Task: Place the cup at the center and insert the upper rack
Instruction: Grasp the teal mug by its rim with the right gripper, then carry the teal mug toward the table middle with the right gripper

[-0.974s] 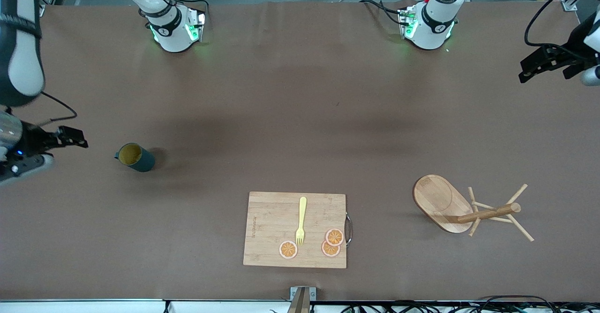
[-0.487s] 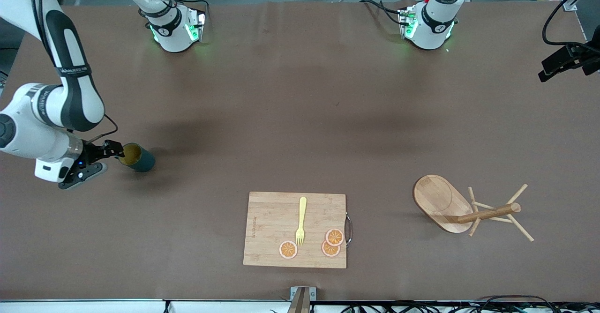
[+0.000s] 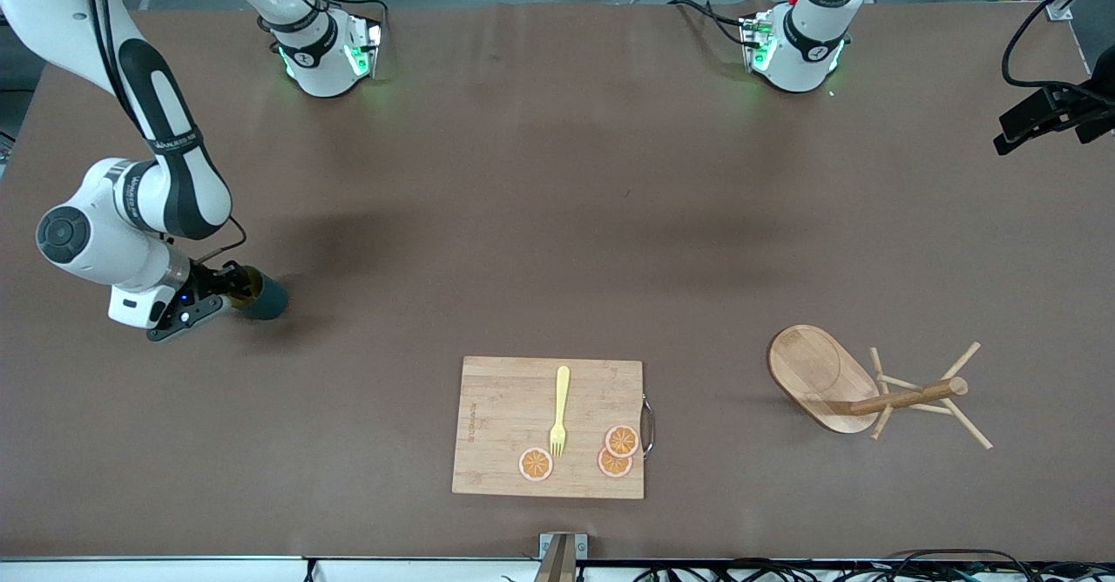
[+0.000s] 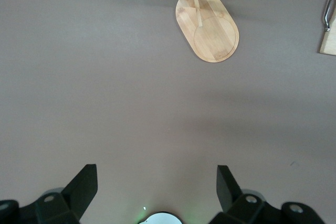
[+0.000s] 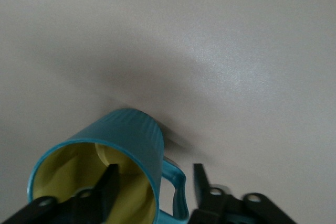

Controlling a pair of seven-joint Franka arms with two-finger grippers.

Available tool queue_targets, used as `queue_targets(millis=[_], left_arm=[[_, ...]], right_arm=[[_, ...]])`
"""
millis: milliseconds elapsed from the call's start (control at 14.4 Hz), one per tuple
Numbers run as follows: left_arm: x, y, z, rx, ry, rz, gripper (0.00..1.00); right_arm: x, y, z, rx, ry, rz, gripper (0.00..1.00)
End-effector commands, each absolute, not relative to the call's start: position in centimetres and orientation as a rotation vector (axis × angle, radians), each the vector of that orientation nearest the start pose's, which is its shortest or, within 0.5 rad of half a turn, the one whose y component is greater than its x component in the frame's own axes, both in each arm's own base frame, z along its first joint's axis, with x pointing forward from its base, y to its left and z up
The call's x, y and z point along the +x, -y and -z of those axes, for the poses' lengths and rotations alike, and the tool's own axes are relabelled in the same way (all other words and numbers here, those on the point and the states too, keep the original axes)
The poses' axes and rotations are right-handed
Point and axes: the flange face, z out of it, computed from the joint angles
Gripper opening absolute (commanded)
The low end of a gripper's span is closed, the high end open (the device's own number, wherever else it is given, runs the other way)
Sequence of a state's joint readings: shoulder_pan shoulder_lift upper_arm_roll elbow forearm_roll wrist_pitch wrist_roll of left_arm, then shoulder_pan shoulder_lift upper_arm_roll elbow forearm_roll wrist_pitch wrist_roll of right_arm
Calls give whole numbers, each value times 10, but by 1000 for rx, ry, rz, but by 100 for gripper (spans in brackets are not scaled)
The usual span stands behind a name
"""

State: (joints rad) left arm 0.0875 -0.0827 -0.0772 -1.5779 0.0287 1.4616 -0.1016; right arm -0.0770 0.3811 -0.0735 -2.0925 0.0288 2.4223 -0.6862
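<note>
One cup (image 3: 264, 297), one upper rack (image 3: 858, 389)

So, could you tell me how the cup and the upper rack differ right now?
The cup is dark teal, yellow inside; the upper rack is light wood. The right gripper straddles the cup's wall, one finger inside; the rack lies untouched, the left gripper open and well clear. Both are on the table.
</note>
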Motion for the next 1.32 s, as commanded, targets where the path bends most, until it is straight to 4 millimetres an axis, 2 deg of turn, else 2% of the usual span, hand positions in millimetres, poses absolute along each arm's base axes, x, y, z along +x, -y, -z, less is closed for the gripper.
queue_targets(millis=[0, 139, 209, 278, 417, 487, 557, 765, 974, 1113, 1252], left_arm=[[521, -5, -659, -3082, 178, -43, 100], [521, -7, -658, -3081, 185, -50, 100], [520, -8, -660, -3083, 183, -44, 100], [519, -10, -662, -3083, 190, -39, 100], [518, -10, -662, -3081, 193, -44, 100], [518, -10, -661, -3081, 193, -46, 100], [517, -12, -661, -3080, 197, -49, 100], [521, -17, -656, -3081, 213, -52, 100], [532, -18, -645, -3084, 210, -30, 100], [540, -20, -635, -3084, 213, -18, 100], [548, -21, -622, -3085, 211, -18, 100]], right_arm=[[571, 80, -238, -3002, 792, -56, 0], [572, 75, -246, -2989, 775, -84, 0], [574, 67, -256, -2972, 755, -104, 0], [575, 52, -274, -2963, 689, -106, 0], [570, 6, -306, -2991, 530, -110, 0], [562, -24, -320, -3008, 427, -118, 0], [553, -65, -333, -3027, 325, -108, 0], [522, -198, -347, -3059, 38, -114, 0], [492, -301, -368, -3047, -173, -70, 0], [469, -365, -365, -3041, -289, -74, 0], [444, -425, -347, -3051, -341, -93, 0]])
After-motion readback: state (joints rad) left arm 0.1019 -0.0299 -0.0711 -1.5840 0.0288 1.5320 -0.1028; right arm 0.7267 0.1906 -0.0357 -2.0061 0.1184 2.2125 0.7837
